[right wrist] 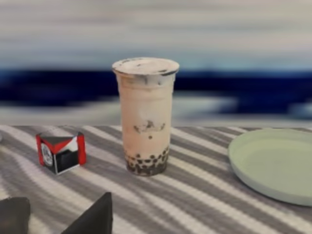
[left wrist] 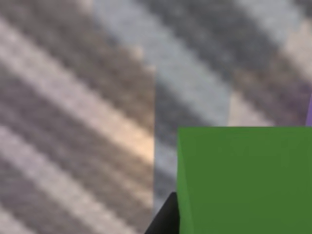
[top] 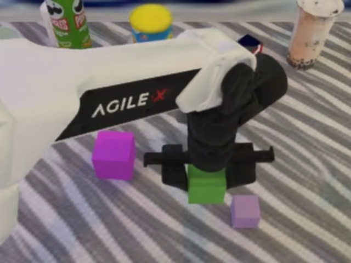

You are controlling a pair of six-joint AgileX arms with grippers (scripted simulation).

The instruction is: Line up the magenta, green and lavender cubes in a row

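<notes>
Left gripper (top: 207,171) clasps the green cube (top: 207,186) low over the table.

Green cube sits between its fingers; the magenta cube (top: 114,155) lies well to one side, the lavender cube (top: 245,211) just beside on the other and nearer the camera. Judging by this, green is being placed mid-row. Next comes letting go and lifting clear without nudging lavender. My right arm is out of the top view; its fingers (right wrist: 92,219) appear spread.

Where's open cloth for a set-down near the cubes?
Free: right of the lavender cube, below the bubble tea; also in front of the magenta cube. Crowded: left claw on the green cube, lavender close beside.
</notes>
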